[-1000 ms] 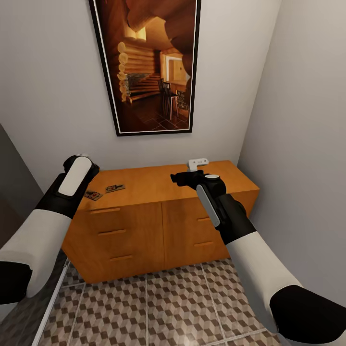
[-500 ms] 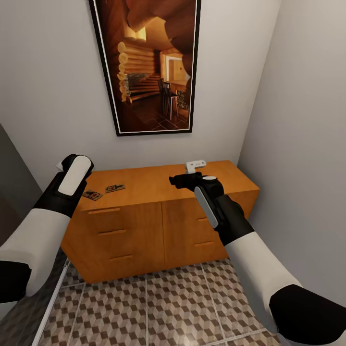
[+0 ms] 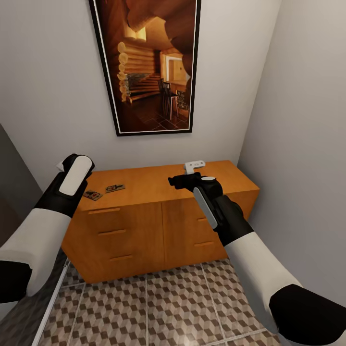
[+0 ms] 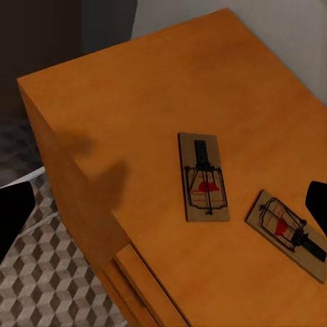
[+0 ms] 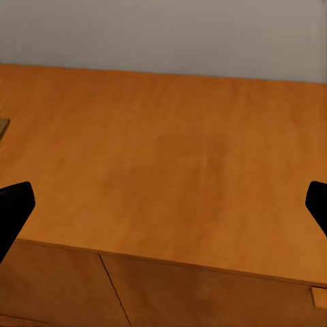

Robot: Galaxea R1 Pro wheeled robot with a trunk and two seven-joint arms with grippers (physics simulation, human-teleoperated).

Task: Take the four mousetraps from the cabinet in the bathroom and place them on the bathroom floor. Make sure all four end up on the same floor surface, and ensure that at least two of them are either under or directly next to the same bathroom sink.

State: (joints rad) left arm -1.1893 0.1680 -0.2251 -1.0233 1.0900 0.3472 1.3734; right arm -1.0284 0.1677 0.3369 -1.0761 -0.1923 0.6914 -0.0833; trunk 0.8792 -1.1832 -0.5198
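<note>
Two mousetraps (image 3: 93, 195) (image 3: 115, 188) lie flat on the left end of the orange-brown cabinet (image 3: 158, 182). In the left wrist view these mousetraps (image 4: 203, 177) (image 4: 289, 231) show brown boards with dark wire and red marks, near the cabinet's corner. My left gripper (image 3: 69, 161) hovers above that left end, open (image 4: 165, 204), holding nothing. My right gripper (image 3: 179, 181) hangs over the middle-right of the cabinet top (image 5: 163, 150), also open (image 5: 163, 208) and empty. The cube-patterned bathroom floor (image 3: 158, 307) lies in front of the cabinet. The sink is out of view.
A small white piece seen against the cabinet top is part of my right gripper. A framed picture (image 3: 149, 67) hangs on the wall above. The right wall (image 3: 302, 144) is close to the cabinet's end. A dark panel (image 3: 12, 192) stands at the left.
My right gripper has edged slightly to the left over the cabinet top. My left gripper has shifted a little left. The mousetraps have not moved.
</note>
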